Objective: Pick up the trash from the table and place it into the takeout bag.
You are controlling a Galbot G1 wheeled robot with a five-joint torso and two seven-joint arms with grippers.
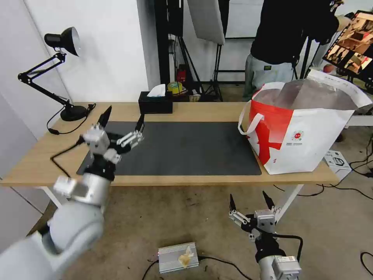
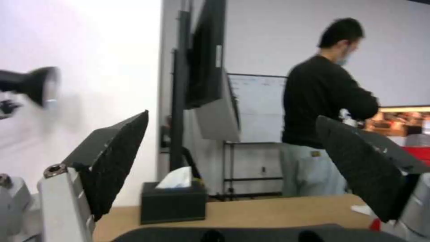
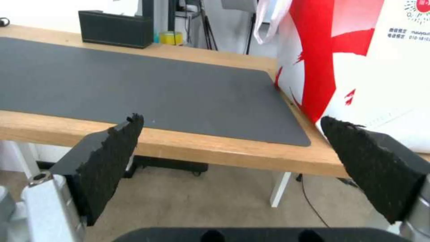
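Note:
The trash, a crumpled scrap, is on the silver box on the floor. The takeout bag (image 1: pixel 311 136), white with a red side panel and foil lining, stands open on the right end of the table (image 1: pixel 202 111); its inside is hidden. My left gripper (image 1: pixel 125 112) is raised over the left end of the dark grey mat (image 1: pixel 182 147), open and holding nothing. My right gripper (image 1: pixel 248 196) hangs open below the table's front edge, over the floor. In the right wrist view the right gripper (image 3: pixel 230 117) faces the mat (image 3: pixel 134 87) and the bag (image 3: pixel 358 67). The left gripper (image 2: pixel 232 117) looks across the table's far edge.
A black tissue box (image 1: pixel 155 104) sits at the table's back edge, and a black desk lamp (image 1: pixel 58 74) with its cable stands at the back left. A silver box (image 1: pixel 178 256) lies on the floor in front of me, with cables on the floor to the right.

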